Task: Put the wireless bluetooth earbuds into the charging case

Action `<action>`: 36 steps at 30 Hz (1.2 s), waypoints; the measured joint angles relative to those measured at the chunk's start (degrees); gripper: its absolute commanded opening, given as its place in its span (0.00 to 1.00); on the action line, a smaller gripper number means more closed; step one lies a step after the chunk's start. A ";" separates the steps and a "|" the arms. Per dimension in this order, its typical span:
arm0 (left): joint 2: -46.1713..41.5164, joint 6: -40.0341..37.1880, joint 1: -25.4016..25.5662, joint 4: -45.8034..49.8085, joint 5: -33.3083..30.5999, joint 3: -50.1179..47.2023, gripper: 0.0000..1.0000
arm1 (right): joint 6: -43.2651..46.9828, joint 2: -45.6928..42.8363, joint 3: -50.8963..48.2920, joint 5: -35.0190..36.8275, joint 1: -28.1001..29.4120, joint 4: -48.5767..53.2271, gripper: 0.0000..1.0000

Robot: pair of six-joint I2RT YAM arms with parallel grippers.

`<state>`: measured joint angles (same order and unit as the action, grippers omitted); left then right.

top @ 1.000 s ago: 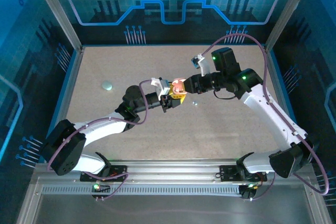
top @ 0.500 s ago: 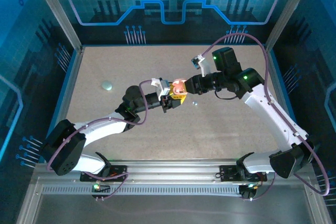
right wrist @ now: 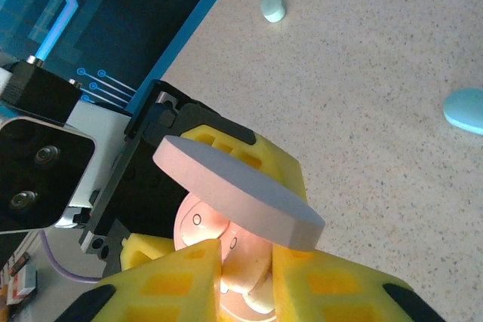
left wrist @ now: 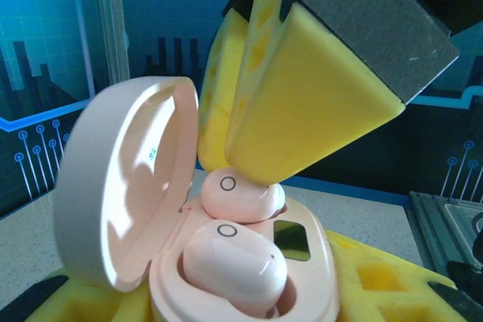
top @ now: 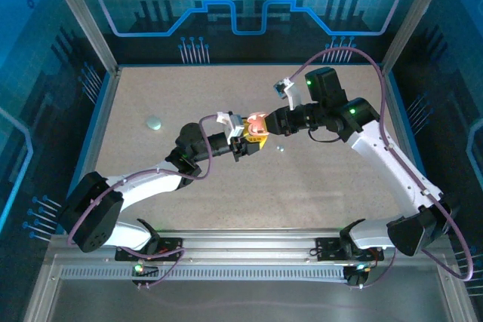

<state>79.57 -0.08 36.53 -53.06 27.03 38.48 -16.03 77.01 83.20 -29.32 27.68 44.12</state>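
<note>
Fingers of the left gripper are closed on the base of a pink charging case, one yellow pad on each side of it. They hold it up off the table, about midway between the 2 arms in the top external view. The lid stands open, swung up from the base and tilted back. The right wrist view shows it edge-on, just above the right gripper's own fingers.

2 pink earbuds show inside the case. The front earbud lies in its well, on the side of the case closer to the left wrist camera. It is glossy, with a small ring mark on top. The rear earbud sits behind it, farther from the left wrist camera. It looks higher than the front one, though whether it is fully down in its well cannot be told.

The right gripper reaches into the open case from above, and its 2 yellow fingers are drawn together on the rear earbud. In the right wrist view this earbud shows between the fingertips of the right gripper, with the left gripper's black body right behind the case.

On the table, a pale round piece lies well apart from the left gripper, out toward that arm's outer side. A tiny pale piece lies near the right gripper, below it and toward the arm bases.
</note>
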 measured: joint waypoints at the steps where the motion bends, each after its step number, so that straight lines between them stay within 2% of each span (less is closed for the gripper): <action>1: 0.00 0.00 -0.04 0.02 0.00 0.00 0.32 | 0.17 -0.07 -0.26 0.00 0.00 -0.28 0.25; 11: 0.00 0.00 -0.04 0.13 -0.20 0.00 0.32 | 3.02 -0.76 -1.25 0.81 0.07 -1.31 0.31; 17: -0.02 -0.02 -0.04 -0.07 -0.15 0.02 0.32 | 3.04 -1.03 -1.25 0.44 0.07 -1.36 0.26; 26: -0.02 0.00 -0.04 -0.31 -0.15 0.02 0.32 | 4.04 -1.05 -1.27 0.31 0.07 -1.33 0.30; 30: -0.02 0.00 0.00 -0.28 -0.11 0.02 0.32 | 4.81 -1.49 -1.66 0.39 0.07 -1.46 0.28; 36: -0.07 -0.02 0.11 -0.44 0.31 0.02 0.32 | 6.03 -2.67 -2.67 0.33 0.07 -2.16 0.34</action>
<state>79.50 -0.10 36.64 -53.49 27.33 38.50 -10.00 74.35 80.53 -28.99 27.75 41.95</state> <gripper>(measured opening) 0.404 0.331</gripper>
